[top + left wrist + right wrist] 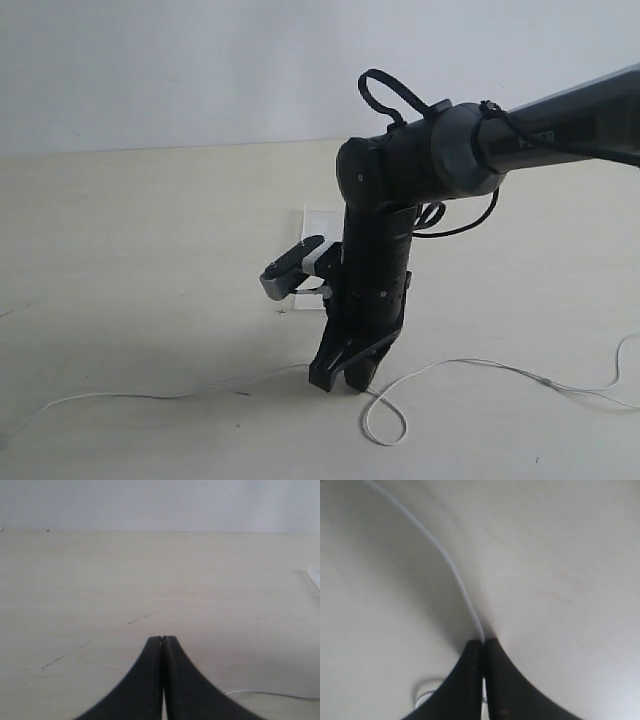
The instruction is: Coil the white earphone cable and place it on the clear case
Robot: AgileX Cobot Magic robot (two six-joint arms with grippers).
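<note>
Clamped on the white earphone cable [150, 395] with the right gripper [345, 378], fingers pressed together on the thin wire, tips down at the table [120, 250], near the middle of it. From the pinch, running left along the near side as one long, almost straight line toward the left edge of the exterior view. On the right side, curling at once into a small loop just beside the tips, then going on in a soft wave to the right edge. In the right wrist view, entering directly between the two dark fingers [470, 680]. On the far side, behind the arm [520, 135], the clear case [320, 222], flat, partly hidden, apart from the cable. Left gripper [162, 640] with fingers touching each other, held up over pale tabletop. Wide bare surface left of the arm; less room on the far side because of the case edge.
</note>
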